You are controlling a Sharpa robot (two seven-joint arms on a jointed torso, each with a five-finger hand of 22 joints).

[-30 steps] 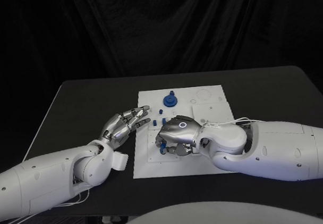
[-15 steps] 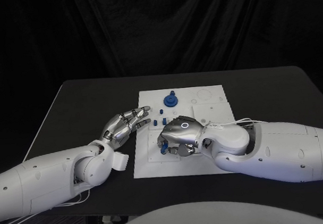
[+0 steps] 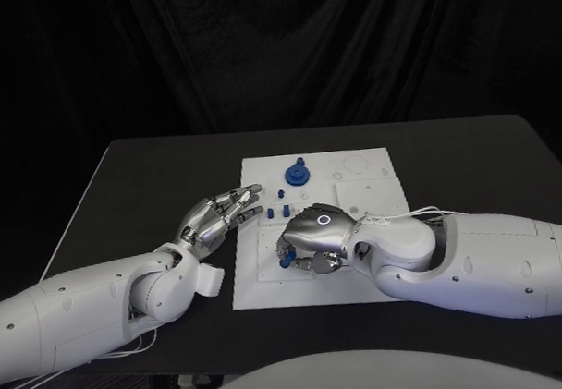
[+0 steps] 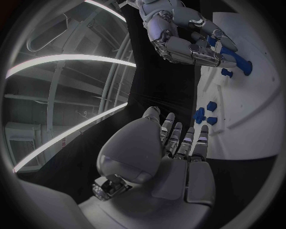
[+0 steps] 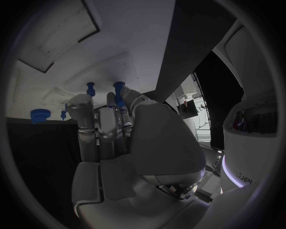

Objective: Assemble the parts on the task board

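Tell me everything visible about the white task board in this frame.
The white task board is a flat, matte rectangular plate lying in the middle of the black table, long side running away from the robot. Faint recessed outlines mark its far right part. A round blue part stands near its far edge, small blue pieces left of centre. The right hand is over its middle, with a blue part at its fingers; the left hand is at its left edge.

Dim scene, dark backdrop, fisheye-bent edges
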